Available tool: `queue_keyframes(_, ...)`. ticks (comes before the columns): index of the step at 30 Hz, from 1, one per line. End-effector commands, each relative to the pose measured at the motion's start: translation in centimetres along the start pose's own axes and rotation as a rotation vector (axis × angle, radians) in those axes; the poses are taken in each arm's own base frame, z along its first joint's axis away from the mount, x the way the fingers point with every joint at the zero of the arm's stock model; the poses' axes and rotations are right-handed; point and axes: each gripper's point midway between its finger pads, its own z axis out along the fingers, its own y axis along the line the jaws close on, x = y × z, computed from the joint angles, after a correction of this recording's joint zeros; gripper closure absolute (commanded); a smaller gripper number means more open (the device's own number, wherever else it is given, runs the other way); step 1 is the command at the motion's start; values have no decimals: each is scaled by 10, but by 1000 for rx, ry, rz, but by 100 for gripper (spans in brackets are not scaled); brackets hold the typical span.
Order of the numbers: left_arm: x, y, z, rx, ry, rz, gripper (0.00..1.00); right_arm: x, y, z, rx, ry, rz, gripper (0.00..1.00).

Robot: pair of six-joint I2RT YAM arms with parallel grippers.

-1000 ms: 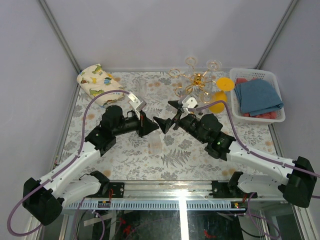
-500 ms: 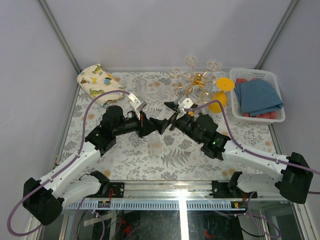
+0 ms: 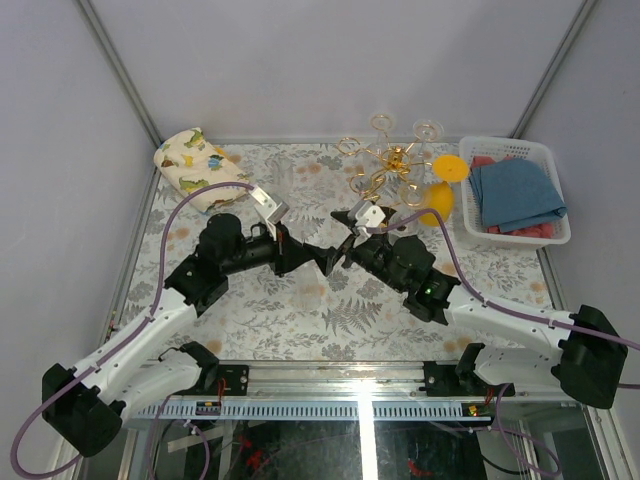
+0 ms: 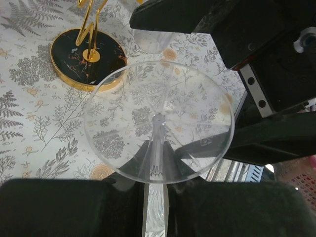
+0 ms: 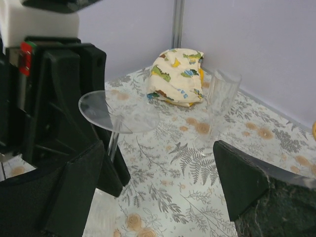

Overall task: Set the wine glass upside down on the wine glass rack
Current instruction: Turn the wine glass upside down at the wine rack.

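1. While the left end effector (image 4: 155, 190) is clamped on the stem of the wine glass (image 4: 158, 121), the glass hangs over the middle of the table (image 3: 250, 310), stem near upright, round foot facing up.
2. Opposite it, the right end effector (image 5: 160, 182) stands wide apart, its fingers bracketing that foot, seemingly without touching it.
3. Toward 12 o'clock on the table stands the wine glass rack (image 3: 395, 160), at roughly 1 o'clock from the held glass.
4. At 2 o'clock sits a white basket (image 3: 520, 238) of blue cloths (image 3: 515, 190); at 10 o'clock lies a patterned cloth bundle (image 3: 190, 160).
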Motion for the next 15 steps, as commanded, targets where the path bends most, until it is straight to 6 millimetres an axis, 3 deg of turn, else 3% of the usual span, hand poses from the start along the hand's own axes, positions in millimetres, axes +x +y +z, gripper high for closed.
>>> queue_keyframes(1,-31,-13,-3,31,-88,39,100,-7,11,-6,-74,-45,-27,1)
queue_keyframes(15,-24,-14,-2,47,-72,38,100,-23,-9,4,55,-106,48,0)
